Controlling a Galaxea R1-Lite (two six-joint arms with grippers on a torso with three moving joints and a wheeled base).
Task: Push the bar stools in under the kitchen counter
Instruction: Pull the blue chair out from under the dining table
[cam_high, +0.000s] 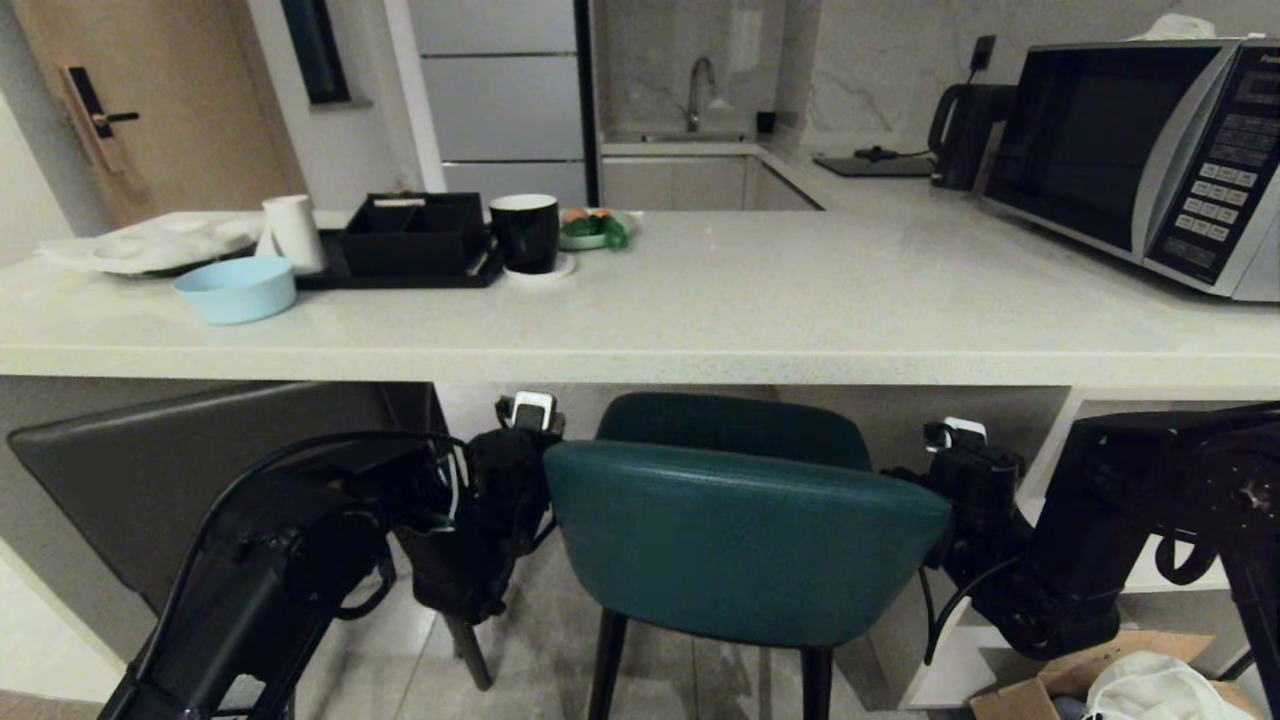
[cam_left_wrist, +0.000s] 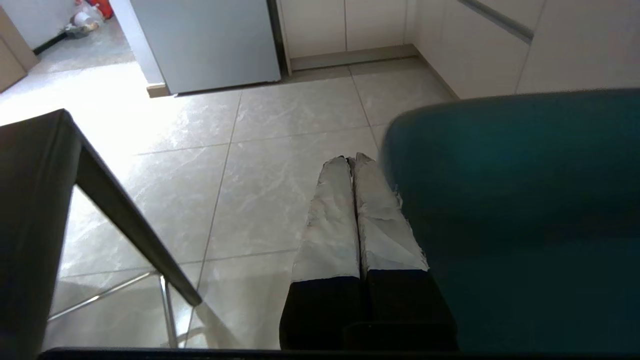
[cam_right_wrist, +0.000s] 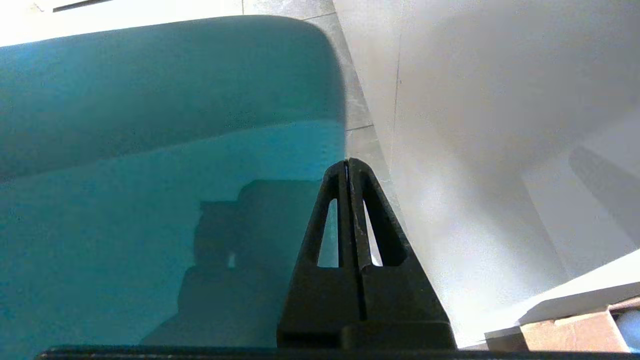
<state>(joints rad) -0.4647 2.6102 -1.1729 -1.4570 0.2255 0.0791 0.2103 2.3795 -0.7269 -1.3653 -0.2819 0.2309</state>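
We see the teal stool standing partly beneath the kitchen surface, between both sets of jaws. The left gripper, jaws together, sits just beside its backrest edge; the right gripper, jaws together, flanks the opposite edge. The grey-brown stool stands beyond the left jaws.

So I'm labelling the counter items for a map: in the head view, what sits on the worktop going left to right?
White cloth → blue bowl → white cup → black box → black mug → plate of greens → kettle → microwave.
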